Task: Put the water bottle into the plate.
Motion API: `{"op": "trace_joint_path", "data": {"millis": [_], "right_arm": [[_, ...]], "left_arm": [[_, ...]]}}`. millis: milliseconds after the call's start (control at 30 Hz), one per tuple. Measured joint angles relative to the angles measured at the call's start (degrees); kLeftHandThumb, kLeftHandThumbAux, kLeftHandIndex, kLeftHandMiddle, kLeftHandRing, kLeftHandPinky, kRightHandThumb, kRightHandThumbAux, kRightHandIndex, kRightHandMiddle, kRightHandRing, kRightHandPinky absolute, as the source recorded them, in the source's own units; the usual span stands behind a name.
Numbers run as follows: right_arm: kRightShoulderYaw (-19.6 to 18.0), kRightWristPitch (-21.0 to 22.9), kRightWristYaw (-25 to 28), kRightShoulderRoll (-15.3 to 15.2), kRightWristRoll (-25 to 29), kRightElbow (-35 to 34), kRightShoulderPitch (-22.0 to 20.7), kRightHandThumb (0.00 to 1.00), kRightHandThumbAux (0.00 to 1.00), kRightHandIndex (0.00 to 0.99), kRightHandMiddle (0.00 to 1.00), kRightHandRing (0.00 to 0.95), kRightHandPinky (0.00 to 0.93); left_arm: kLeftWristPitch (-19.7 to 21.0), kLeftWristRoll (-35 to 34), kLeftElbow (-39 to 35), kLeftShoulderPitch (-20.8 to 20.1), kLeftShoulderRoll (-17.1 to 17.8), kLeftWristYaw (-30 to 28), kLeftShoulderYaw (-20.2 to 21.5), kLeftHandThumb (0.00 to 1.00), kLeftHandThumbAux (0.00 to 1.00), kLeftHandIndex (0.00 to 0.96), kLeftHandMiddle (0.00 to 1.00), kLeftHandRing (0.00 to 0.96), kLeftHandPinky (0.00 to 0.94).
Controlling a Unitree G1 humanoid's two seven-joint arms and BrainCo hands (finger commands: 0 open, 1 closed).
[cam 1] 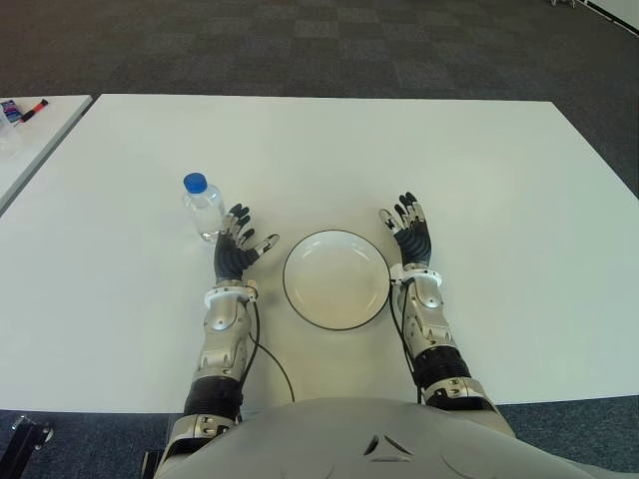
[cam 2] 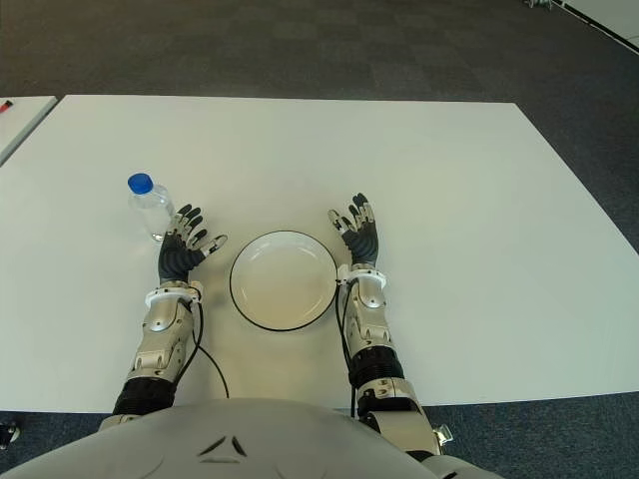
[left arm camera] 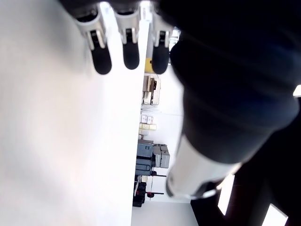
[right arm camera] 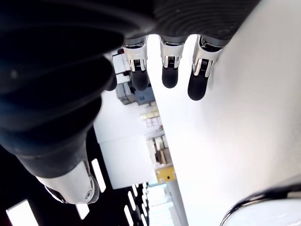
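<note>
Two hands flank plate on white table (cam 1: 499, 170). Water bottle (cam 1: 203, 208) upright, blue cap, just beyond left hand (cam 1: 237, 247); contact seemingly none, hard to judge. Left fingers spread, empty. Plate (cam 1: 335, 279) between hands. Right hand (cam 1: 409, 236) beside plate, fingers extended, empty.

Even, bright overhead light falls on the white table (cam 1: 479, 200), which reads nearly washed out. Shadows are faint and short: a thin one just beside the plate (cam 1: 335, 279), another under the water bottle (cam 1: 203, 208). Head views are sharp throughout. Wrist views are blurred at close range; the left hand (left arm camera: 225, 80) and right hand (right arm camera: 61, 70) appear as dark, unfocused masses against glaring table surface.
</note>
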Motion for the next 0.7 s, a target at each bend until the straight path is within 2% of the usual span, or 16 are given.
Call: {"op": "trace_joint_path", "data": {"millis": [700], "right_arm": [[-0.10,0.00,0.00,0.00,0.08,0.02,-0.01,0.023,0.789,0.044,0.054,0.038,0.079]], "left_arm": [[0.11,-0.02,-0.12,0.03,0.00,0.00,0.01,0.005,0.998,0.135,0.148,0.124,0.147]]}}
